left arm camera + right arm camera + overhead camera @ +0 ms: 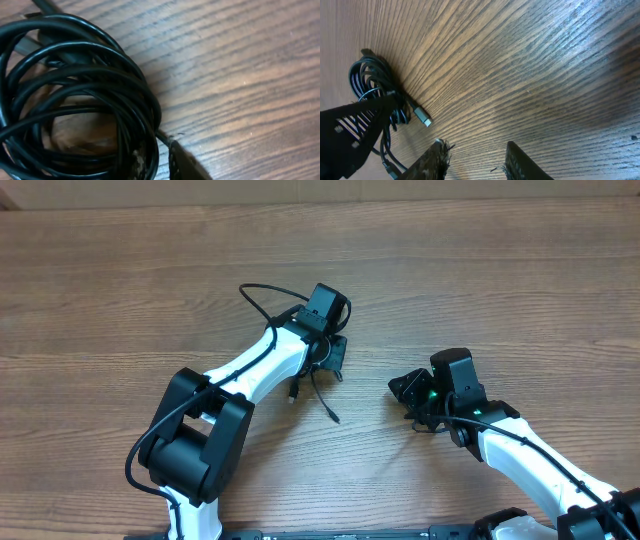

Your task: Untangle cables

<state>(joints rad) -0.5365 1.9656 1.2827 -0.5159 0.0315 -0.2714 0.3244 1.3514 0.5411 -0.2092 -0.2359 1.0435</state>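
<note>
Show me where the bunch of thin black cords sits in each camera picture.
Overhead: bunch of thin black cords at upper middle.
Left wrist: the coil fills the left half.
Right wrist: at the far left edge.
Shared landmark: the brown wood-grain tabletop.

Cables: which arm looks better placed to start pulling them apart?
Probably left: the left gripper is right at the cables, while the right gripper stands apart over bare table, open and empty.

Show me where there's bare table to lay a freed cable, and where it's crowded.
Bare: the table beyond and right of the right gripper, and the wide stretch left of the left arm. Crowded: at the left gripper, where the cables bunch, tails trailing toward the near edge.
</note>
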